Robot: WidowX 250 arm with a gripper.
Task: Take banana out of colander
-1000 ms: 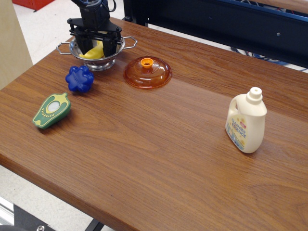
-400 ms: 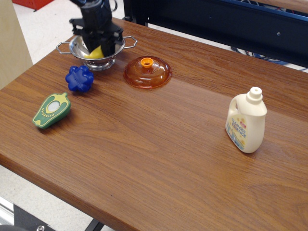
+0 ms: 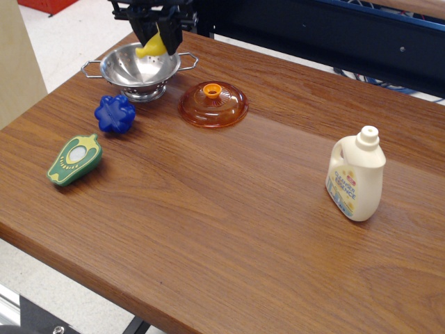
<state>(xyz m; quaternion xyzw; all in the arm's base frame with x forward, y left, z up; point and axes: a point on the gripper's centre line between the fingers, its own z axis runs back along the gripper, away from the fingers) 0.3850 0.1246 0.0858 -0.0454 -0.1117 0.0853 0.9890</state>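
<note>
Looking down at the table from my station, I see the gripper (image 3: 157,38) at the top edge of the picture, raised above the back part of the colander (image 3: 139,68), with only its black lower end in view and the rest of the arm cut off. Its two fingers (image 3: 170,35) point downward and are clamped on the banana (image 3: 154,46), which shows as a yellow piece hanging between them, above the bowl's far rim. I cannot tell whether the banana's lower tip touches that rim.

Compared with a second ago, the gripper has come up: then its fingers stood spread down inside the colander with the banana lying in the bowl, and a little later they had closed on it there. Now the bowl's shiny perforated inside is bare and the banana is lifted out of it.

The colander has stayed put on the wooden table (image 3: 229,209). In front of the colander sits the blue star-shaped toy (image 3: 115,113), and further forward of it the green avocado-half toy (image 3: 74,160). To the colander's right lies the orange domed lid (image 3: 213,105), close by. Well apart from the colander, far to the right, stands the cream detergent bottle (image 3: 356,175), upright. None of these has shifted.
</note>
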